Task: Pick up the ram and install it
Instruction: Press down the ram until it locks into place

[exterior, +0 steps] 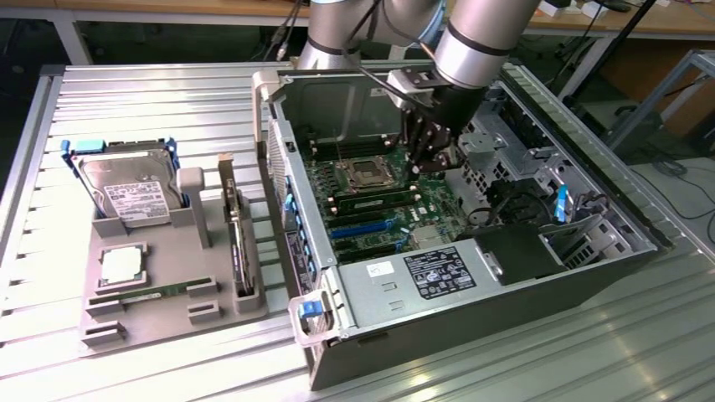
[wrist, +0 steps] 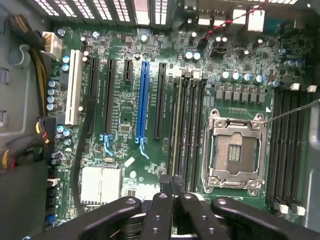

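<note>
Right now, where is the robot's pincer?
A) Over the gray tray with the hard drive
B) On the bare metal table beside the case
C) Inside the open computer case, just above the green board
C: the pincer hangs inside the computer case, close above the green board and beside the square chip socket.

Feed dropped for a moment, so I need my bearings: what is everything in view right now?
case: one, dark grey, exterior view's right
motherboard: one, green, inside case
socket: one, silver, empty, on motherboard
tray: one, grey, exterior view's left
ram: two, green; one seated beside socket, one on tray's front
hard drive: one, silver, tray's back
processor: one, silver, tray's middle
card: one, dark, upright on tray
table: one, silver, under all
arm: one, silver, reaching into case
jaws: one pair, black, shut, by the seated ram's end
</note>
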